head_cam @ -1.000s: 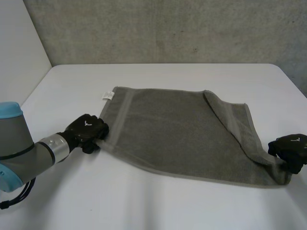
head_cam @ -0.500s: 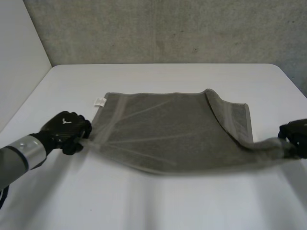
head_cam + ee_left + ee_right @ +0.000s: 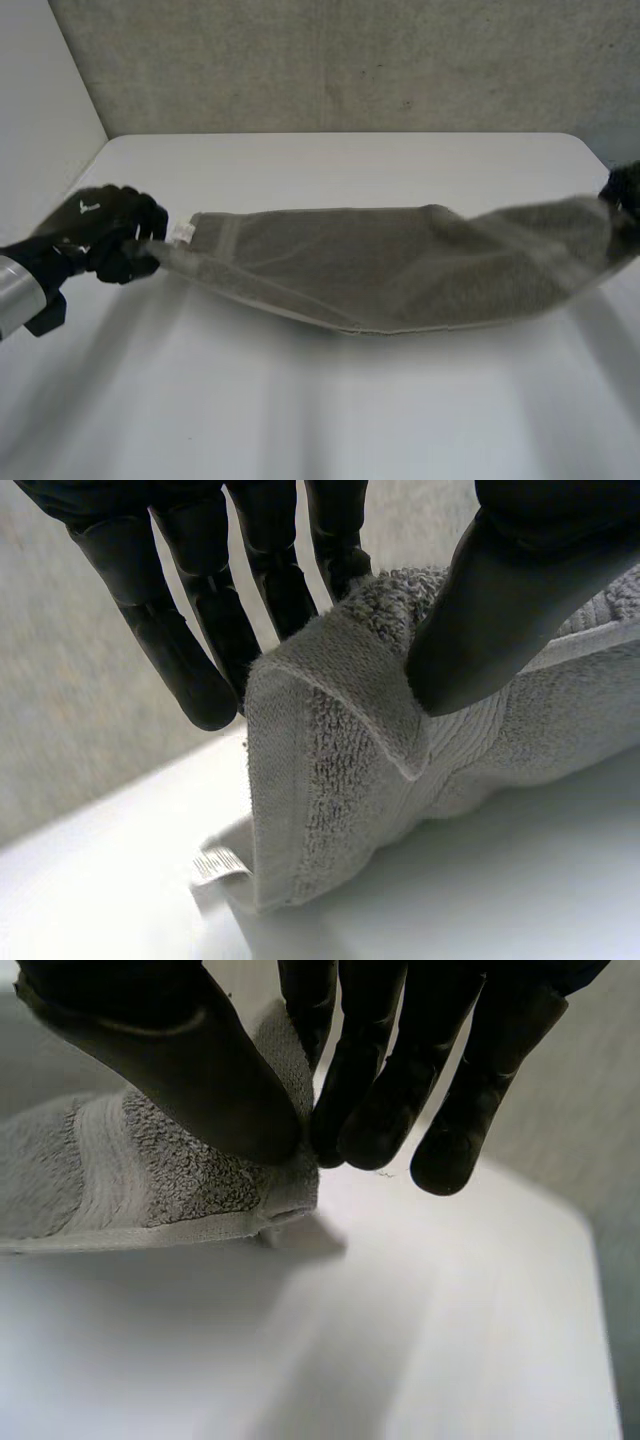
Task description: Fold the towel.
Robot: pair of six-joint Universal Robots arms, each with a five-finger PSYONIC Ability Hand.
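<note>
Grey towel hangs spread btw. both hands over the white tabletop, sagging in the middle; can't tell whether its lowest edge touches the surface. L hand is clamped on one end of the towel, near the corner w/ the white label, w/ the thumb pinching the bunched hem against the fingers. R hand is clamped on the opposite end, at a corner, w/ the hem pinched the same way, held clear of the tabletop.
</note>
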